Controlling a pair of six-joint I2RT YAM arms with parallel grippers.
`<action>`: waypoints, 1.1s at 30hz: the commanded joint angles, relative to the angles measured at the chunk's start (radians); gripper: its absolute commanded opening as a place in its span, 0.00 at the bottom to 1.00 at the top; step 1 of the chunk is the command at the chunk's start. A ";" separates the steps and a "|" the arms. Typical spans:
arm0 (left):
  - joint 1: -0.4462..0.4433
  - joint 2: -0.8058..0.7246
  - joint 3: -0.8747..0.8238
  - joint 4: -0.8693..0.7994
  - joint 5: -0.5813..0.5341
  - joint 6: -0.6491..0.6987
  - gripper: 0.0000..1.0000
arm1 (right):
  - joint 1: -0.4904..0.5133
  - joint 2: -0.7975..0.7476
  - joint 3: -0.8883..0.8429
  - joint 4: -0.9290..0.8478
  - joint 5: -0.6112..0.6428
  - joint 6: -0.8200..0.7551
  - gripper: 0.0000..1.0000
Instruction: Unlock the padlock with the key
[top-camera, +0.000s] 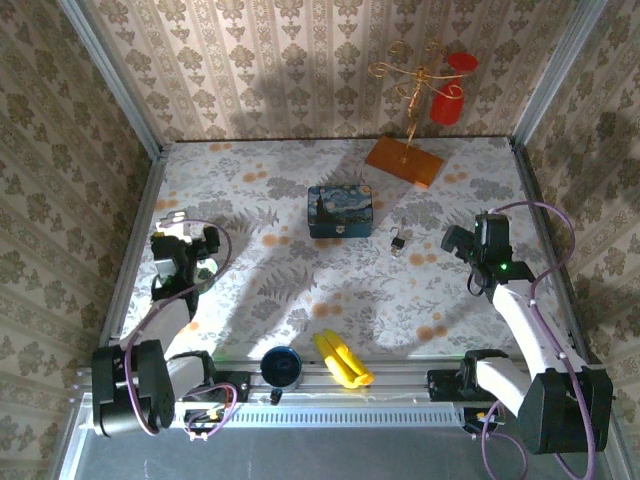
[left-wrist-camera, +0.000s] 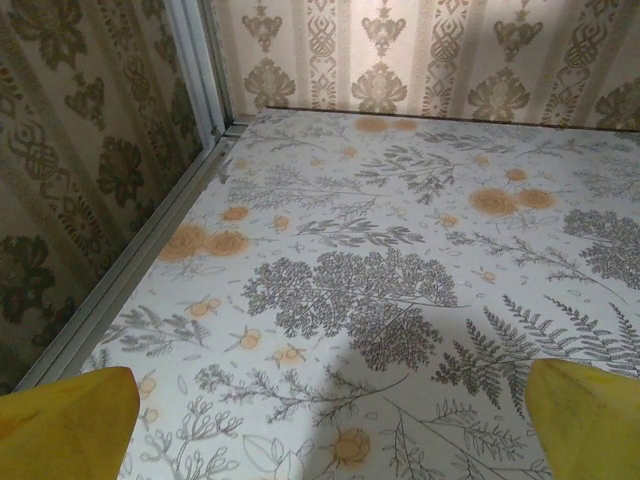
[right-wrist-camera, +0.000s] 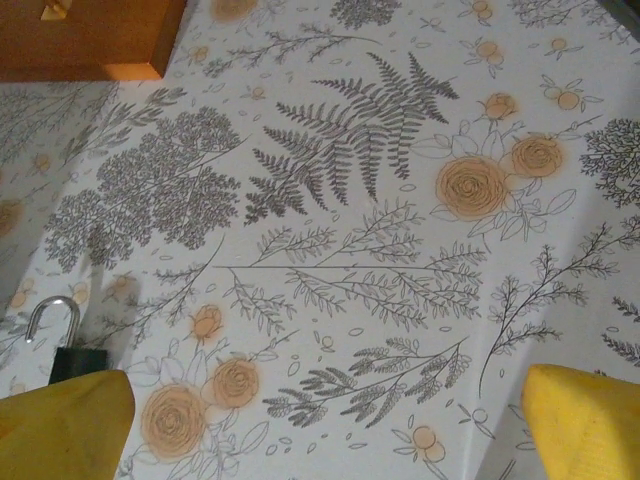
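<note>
The padlock (top-camera: 398, 241) is a tiny silver-and-dark thing lying on the flowered table, right of the blue box. In the right wrist view its silver shackle and dark body (right-wrist-camera: 62, 338) show at the lower left, just beyond my left yellow fingertip (right-wrist-camera: 62, 425). The key is at the padlock's lower end. My right gripper (top-camera: 463, 244) hovers to the right of the padlock, open, with nothing between its fingers (right-wrist-camera: 325, 440). My left gripper (top-camera: 188, 248) is far off at the table's left side, open over bare tablecloth (left-wrist-camera: 330, 430).
A blue painting-printed box (top-camera: 340, 211) stands mid-table. A wooden base (top-camera: 403, 161) with a gold wire stand and a red goblet sits at the back; its corner (right-wrist-camera: 90, 35) shows from the right wrist. Bananas (top-camera: 342, 359) and a blue cup (top-camera: 282, 366) lie at the near edge.
</note>
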 joint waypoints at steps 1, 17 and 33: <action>0.019 0.051 -0.002 0.138 0.056 0.029 1.00 | -0.004 -0.057 -0.081 0.161 0.058 -0.007 1.00; 0.039 0.118 -0.039 0.274 0.136 -0.006 1.00 | 0.041 -0.183 -0.188 0.264 0.212 -0.060 1.00; -0.017 0.453 -0.060 0.573 0.159 0.061 1.00 | 0.242 -0.010 -0.383 0.927 0.317 -0.392 1.00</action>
